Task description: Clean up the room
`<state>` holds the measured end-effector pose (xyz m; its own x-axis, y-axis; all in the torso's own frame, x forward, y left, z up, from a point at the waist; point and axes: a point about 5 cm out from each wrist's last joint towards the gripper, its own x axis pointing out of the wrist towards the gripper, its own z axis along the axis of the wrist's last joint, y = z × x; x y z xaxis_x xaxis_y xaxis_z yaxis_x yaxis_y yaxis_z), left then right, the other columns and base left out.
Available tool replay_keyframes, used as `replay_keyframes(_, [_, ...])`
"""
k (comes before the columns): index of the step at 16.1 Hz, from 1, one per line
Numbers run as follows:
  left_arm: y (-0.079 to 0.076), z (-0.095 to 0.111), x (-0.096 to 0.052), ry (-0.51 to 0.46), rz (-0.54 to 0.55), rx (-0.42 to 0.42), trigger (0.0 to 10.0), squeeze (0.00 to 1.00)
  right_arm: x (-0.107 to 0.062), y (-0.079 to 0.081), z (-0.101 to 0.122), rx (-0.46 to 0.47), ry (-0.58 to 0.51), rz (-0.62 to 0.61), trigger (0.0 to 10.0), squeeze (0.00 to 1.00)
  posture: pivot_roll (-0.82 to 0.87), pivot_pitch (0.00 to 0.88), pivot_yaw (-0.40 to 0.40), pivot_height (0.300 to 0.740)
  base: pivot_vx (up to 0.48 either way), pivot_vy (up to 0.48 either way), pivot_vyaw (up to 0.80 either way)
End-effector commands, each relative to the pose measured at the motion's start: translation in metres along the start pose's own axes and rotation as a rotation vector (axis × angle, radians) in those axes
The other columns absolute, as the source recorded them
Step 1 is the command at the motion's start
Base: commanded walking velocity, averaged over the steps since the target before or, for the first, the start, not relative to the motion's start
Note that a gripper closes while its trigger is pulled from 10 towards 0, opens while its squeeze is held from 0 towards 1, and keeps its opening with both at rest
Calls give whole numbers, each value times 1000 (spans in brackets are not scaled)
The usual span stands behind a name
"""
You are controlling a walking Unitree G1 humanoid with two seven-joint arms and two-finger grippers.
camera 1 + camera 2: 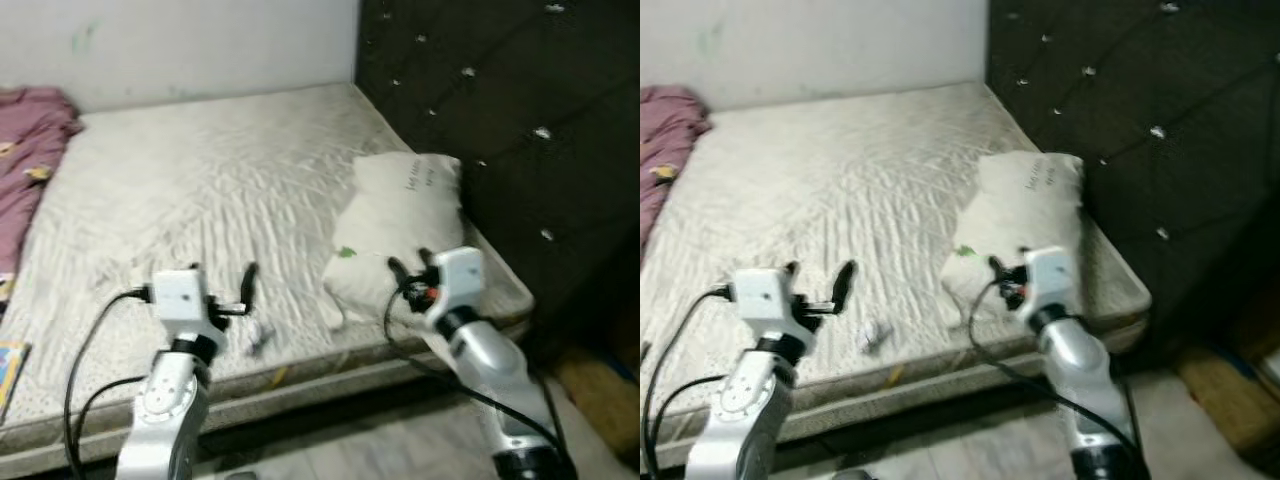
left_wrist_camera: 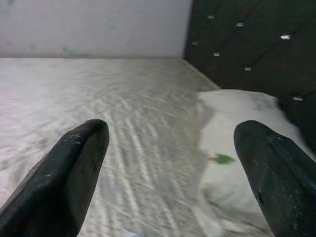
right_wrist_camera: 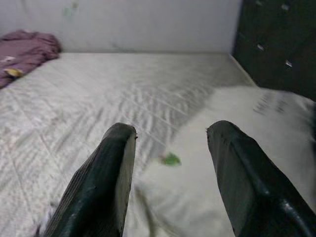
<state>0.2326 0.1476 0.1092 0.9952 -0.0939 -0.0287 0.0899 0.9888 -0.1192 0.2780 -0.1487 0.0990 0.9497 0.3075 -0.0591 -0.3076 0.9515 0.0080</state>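
Both arms reach over the near edge of the mattress [image 1: 200,180]: the left gripper [image 1: 222,284] with fingers spread wide and empty, the right gripper [image 1: 410,268] narrower, parted and empty at the near end of the white pillow [image 1: 400,225]. A small blurred scrap [image 1: 258,338], too small to identify, lies between them. Farther off, a purple blanket [image 1: 25,150] is cut off by the left edge.
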Motion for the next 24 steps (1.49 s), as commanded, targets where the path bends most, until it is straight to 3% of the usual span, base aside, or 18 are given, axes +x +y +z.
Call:
replay_keyframes(1, [12,1,-2,9,46,30,10000,0,7,14,7,4,-29,42,10000,0,17,0,-12,740,289,0,0])
replay_keyframes(3, [16,0,-1,9,89,69,10000,0,6,15,7,-11,-32,53,10000,0,18,0,-14,740,0,0,400])
replay_keyframes(7, [18,-2,-2,11,107,65,10000,0,2,13,1,7,-15,21,10000,0,20,0,-15,740,0,0,800])
replay_keyframes(11, [18,-3,0,24,106,64,10000,0,3,11,1,25,-19,2,10000,0,23,0,-6,740,0,0,0])
replay_keyframes(15, [17,-3,2,20,93,58,10000,0,6,9,-1,-22,0,-31,10000,0,25,0,-5,740,0,480,0])
replay_keyframes(17, [18,-3,2,21,106,82,10000,0,9,12,-2,68,7,-17,10000,0,24,0,-4,740,0,480,0])
replay_keyframes(22, [17,0,5,-1,108,73,10000,0,11,5,1,5,7,-98,10000,0,20,0,-2,740,0,480,0])
replay_keyframes(24, [18,3,4,-29,115,105,10000,0,9,7,2,17,4,-68,10000,0,20,0,-3,740,0,240,0])
